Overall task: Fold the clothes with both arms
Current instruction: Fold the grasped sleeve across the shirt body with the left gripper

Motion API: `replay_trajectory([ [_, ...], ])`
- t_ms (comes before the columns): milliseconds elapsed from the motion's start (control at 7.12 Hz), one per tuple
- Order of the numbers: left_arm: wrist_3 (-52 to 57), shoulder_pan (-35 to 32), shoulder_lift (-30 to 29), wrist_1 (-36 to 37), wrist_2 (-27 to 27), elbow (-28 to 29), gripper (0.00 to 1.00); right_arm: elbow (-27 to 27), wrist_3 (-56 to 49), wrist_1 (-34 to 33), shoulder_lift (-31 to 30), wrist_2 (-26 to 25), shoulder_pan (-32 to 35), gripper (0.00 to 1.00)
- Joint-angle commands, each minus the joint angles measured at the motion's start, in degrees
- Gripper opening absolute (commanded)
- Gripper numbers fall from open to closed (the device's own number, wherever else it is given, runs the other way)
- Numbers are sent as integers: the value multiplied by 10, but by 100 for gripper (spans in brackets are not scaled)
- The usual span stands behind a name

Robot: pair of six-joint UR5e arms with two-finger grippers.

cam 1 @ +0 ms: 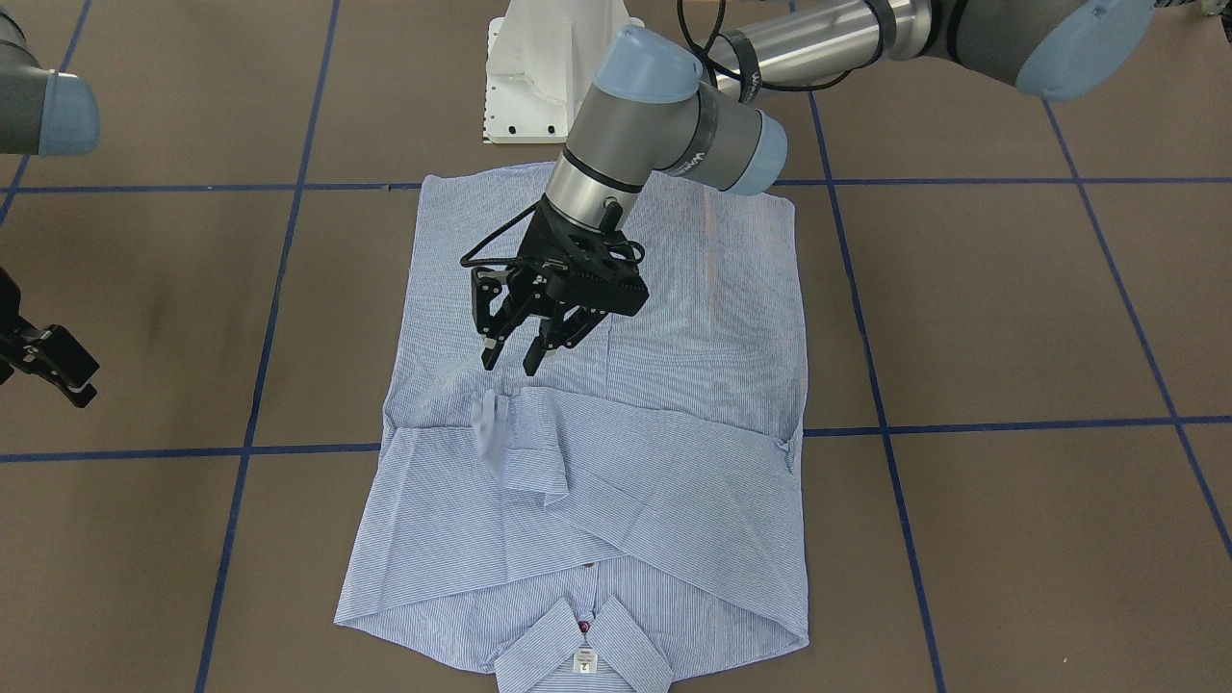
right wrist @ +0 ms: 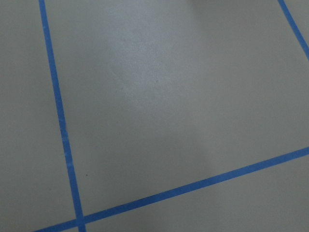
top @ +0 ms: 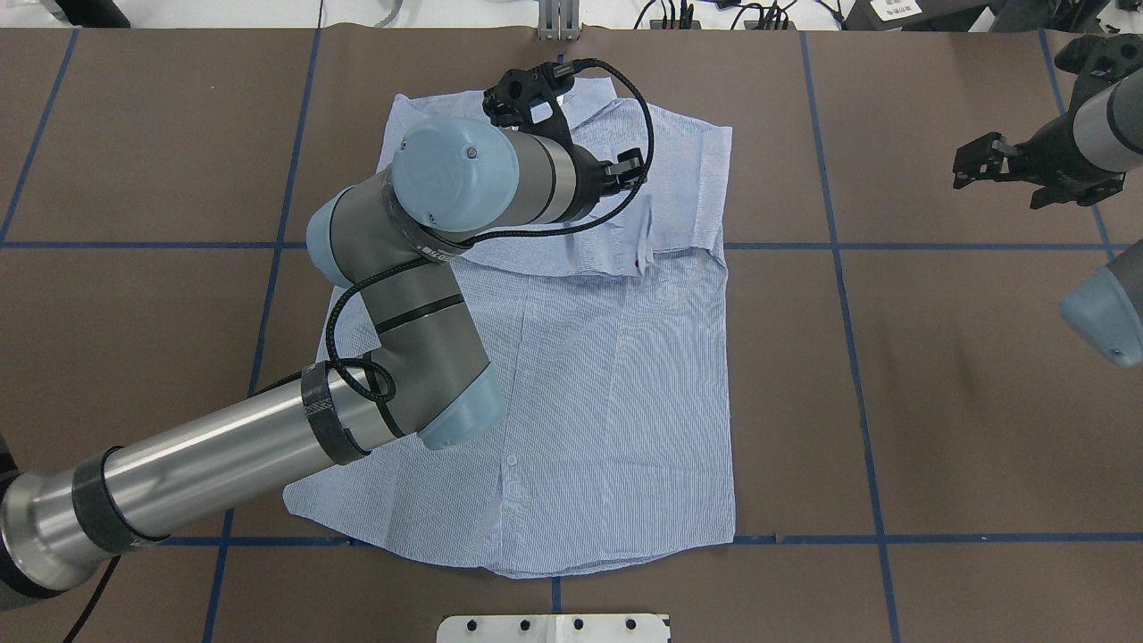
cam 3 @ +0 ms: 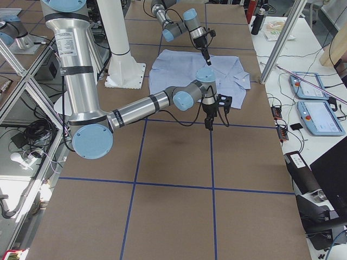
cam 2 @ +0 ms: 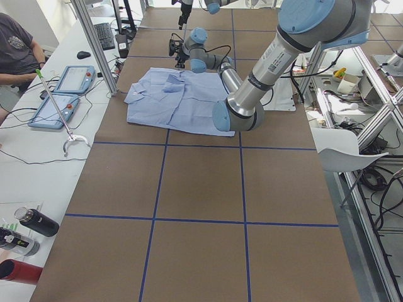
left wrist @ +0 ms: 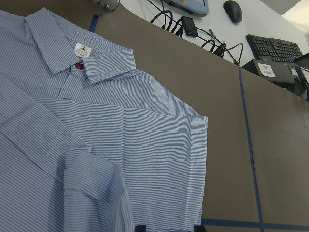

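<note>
The striped blue-and-white shirt (cam 1: 674, 366) lies flat, front up, on the brown table, also in the overhead view (top: 625, 375). Its collar (cam 1: 582, 650) with the white neck label points away from the robot. Both sleeves are folded across the chest, and one cuff (cam 1: 491, 433) looks blurred. My left gripper (cam 1: 512, 361) is open and empty, hovering just above that cuff; the overhead view (top: 527, 94) shows it over the shirt's upper part. The left wrist view shows the collar (left wrist: 72, 53) and folded sleeves. My right gripper (top: 982, 165) is open and empty, well off the shirt over bare table.
The white pedestal base (cam 1: 539, 77) stands at the robot's edge of the table. Blue tape lines (cam 1: 289, 448) divide the brown tabletop into squares. A side desk holds tablets (cam 2: 69, 82), cables and bottles (cam 2: 38, 223), with a seated operator beside it.
</note>
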Motion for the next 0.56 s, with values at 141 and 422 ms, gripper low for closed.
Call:
replay_trajectory([
  [141,-14,1,5,26,-6,-79,95,51,16,-1,-22,41,-6,100],
  [422,-5,-2,80,128,-30,-241,94,99,205,2,-23,4,-113,100],
])
